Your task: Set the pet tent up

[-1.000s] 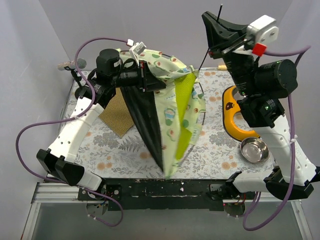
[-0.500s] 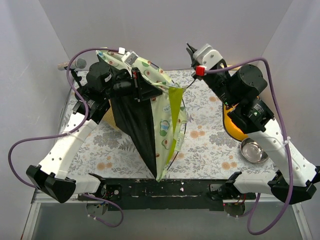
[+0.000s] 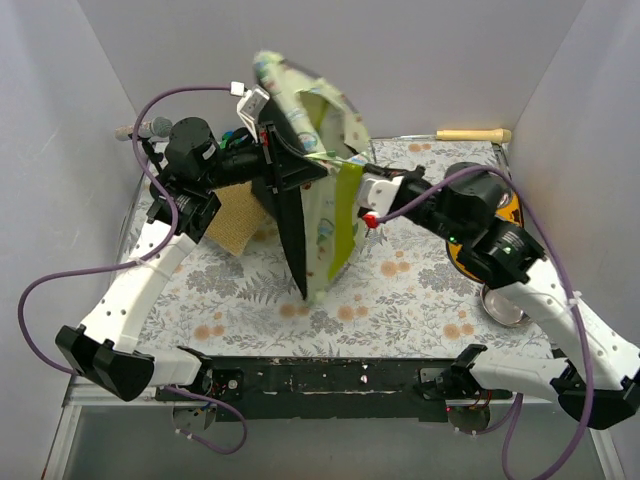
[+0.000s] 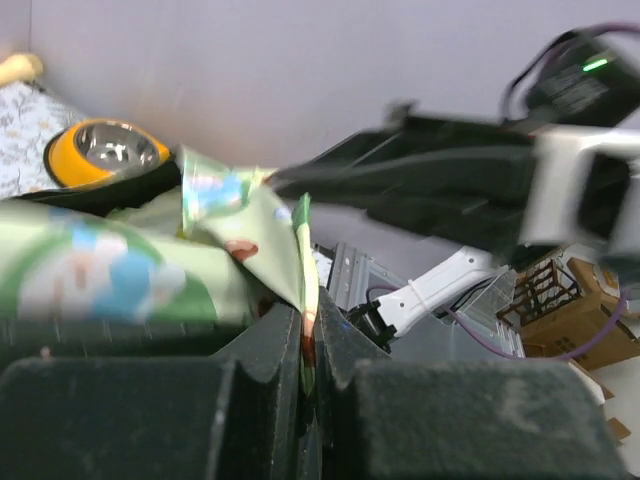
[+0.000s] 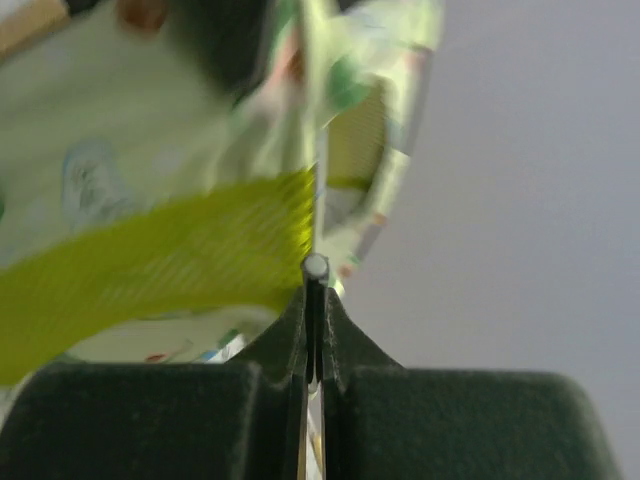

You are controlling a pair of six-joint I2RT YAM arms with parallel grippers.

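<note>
— Count?
— One pet tent (image 3: pixel 318 205), one brown mat (image 3: pixel 232 218), one wooden stick (image 3: pixel 472 134), one orange holder (image 4: pixel 66 166), two grippers.
— Tent's whereabouts?
— Held up over mid-table between both arms, collapsed, low corner down at the floral cloth (image 3: pixel 420 290), just beside the mat.
— Pincers?
— Left gripper (image 4: pixel 308 328) clenched on tent fabric. Right gripper (image 5: pixel 315 300) pinched on a thin pole (image 5: pixel 315 267).
— Containers?
— Steel bowl (image 4: pixel 112 147) seated in the orange holder. Another steel rim glimpsed under the right arm from above; same bowl or not, cannot tell.
</note>
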